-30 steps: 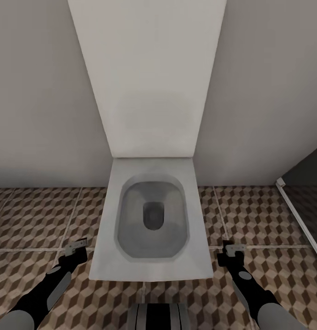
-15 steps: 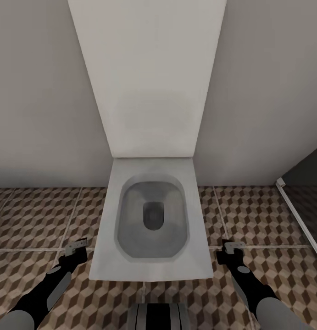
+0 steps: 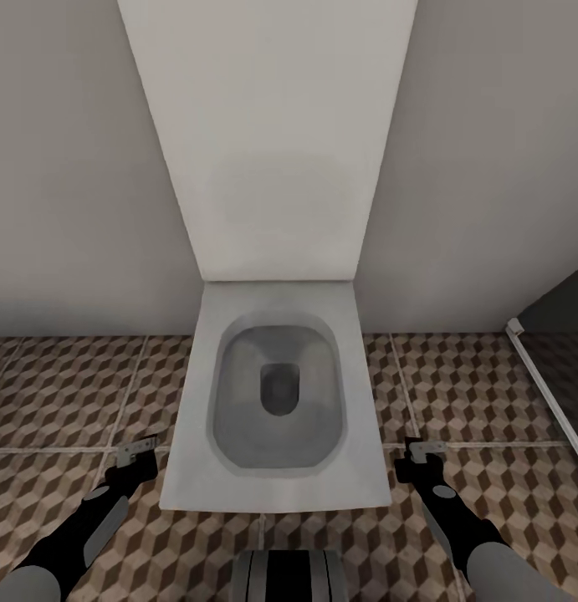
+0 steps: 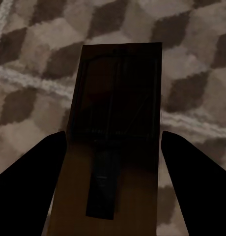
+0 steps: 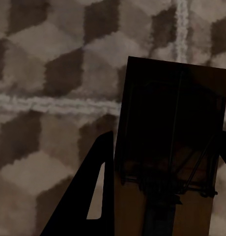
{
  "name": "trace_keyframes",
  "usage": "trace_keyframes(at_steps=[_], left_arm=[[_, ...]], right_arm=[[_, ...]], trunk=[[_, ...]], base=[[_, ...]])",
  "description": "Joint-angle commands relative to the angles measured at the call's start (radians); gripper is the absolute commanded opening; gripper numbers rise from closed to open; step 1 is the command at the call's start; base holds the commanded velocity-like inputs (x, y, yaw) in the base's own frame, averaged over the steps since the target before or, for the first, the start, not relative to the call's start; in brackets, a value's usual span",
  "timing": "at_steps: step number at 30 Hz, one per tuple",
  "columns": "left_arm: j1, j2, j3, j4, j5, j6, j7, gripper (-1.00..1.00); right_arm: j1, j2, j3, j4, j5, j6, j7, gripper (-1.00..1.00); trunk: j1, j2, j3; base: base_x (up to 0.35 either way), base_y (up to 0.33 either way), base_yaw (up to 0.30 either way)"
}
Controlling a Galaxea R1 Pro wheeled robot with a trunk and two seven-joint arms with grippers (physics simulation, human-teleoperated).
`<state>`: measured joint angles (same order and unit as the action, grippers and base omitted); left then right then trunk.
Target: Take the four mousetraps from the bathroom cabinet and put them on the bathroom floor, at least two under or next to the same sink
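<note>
The whole head view has shifted slightly since a second ago, the toilet looming a bit larger, so the camera has moved; the arms sit much as they did.

The left gripper point(image 4: 113, 147) pinches a mousetrap point(image 4: 115, 123), a wooden board with dark wire parts lying between its dark fingers point(image 4: 29, 182). The right gripper point(image 5: 162, 182) likewise clamps a second trap point(image 5: 172, 142), the board jutting past its finger point(image 5: 88, 196). In the head view both grippers hang low, the left gripper point(image 3: 135, 456) and right gripper point(image 3: 422, 456) flanking the toilet point(image 3: 276, 393), each above the floor point(image 3: 63, 385) and apart from it. Under both wrists lie cube-patterned tiles and pale grout.

The step in hand looks like carrying two traps toward a drop spot. The fixture ahead is the toilet, with its upright lid point(image 3: 268, 142) against the wall, not a sink, so setting down here would likely not meet the sink condition. The next move probably calls for turning the base to find the basin, then lowering each trap flat onto the tiles beside or beneath it before spreading the fingers.
</note>
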<state>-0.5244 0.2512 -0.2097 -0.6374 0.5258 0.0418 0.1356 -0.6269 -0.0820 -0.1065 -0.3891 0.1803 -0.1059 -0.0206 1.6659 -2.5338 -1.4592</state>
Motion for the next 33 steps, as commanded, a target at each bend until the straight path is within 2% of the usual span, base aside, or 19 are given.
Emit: trace_keyframes(at_steps=[1, 13, 20, 33], left_arm=[[0.0, 0.002, -0.008, -0.002, 0.008, 0.003, 0.01, -1.0], [0.0, -0.002, -0.008, -0.002, 0.008, 0.003, 0.01, -1.0], [0.0, -0.006, -0.009, -0.001, 0.008, 0.003, 0.01, -1.0], [0.0, -0.004, -0.008, -0.001, 0.008, 0.002, 0.01, -1.0]], right_arm=[[-0.001, 0.001, -0.006, 0.001, 0.008, -0.006, 0.002, -1.0], [-0.001, 0.001, -0.006, 0.001, 0.008, -0.022, 0.002, -1.0], [-0.001, 0.001, -0.005, 0.001, 0.007, -0.023, 0.002, -1.0], [-0.001, 0.001, -0.005, 0.001, 0.007, -0.023, 0.002, -1.0]], trunk=[[0.0, 0.0, -0.001], [0.0, 0.0, -0.001], [0.003, -0.002, -0.028], [0.003, -0.002, -0.028]], base=[[0.0, 0.0, 0.0], [0.0, 0.0, 0.0], [0.0, 0.0, 0.0], [0.0, 0.0, 0.0]])
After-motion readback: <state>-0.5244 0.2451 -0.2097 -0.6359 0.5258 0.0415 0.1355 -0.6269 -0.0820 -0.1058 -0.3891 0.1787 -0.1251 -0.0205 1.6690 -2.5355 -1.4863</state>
